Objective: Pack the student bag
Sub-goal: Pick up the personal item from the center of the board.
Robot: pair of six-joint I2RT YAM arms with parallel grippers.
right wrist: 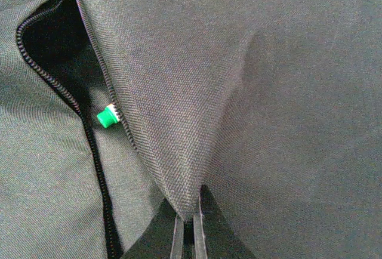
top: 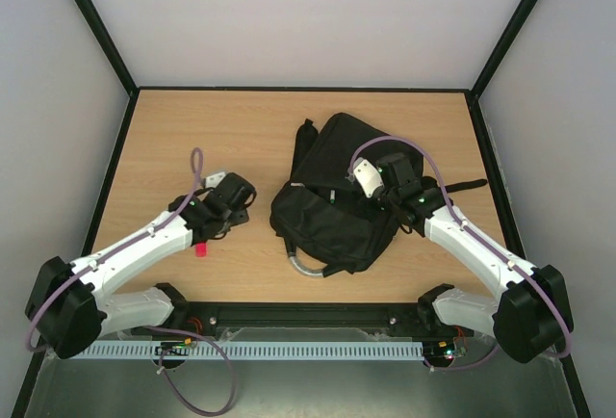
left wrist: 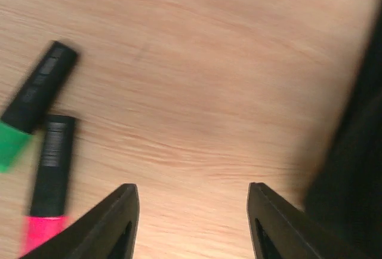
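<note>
Sitting center-right on the table point(top: 192, 129), the bag point(top: 337, 211) has its zipper point(right wrist: 98, 62) open, and a green tip point(right wrist: 106, 116) of something peeks out of the gap. Right gripper point(right wrist: 190, 226) is pinched tight on a fold of the bag's fabric just beside that opening, so the cloth stands up in a ridge. Left gripper point(left wrist: 194, 211) is spread apart, nothing but bare wood between its fingers, low over the table left of the bag. A green marker point(left wrist: 24, 110) and a pink marker point(left wrist: 51, 175) lie right next to it, both black-capped and nearly touching.
</note>
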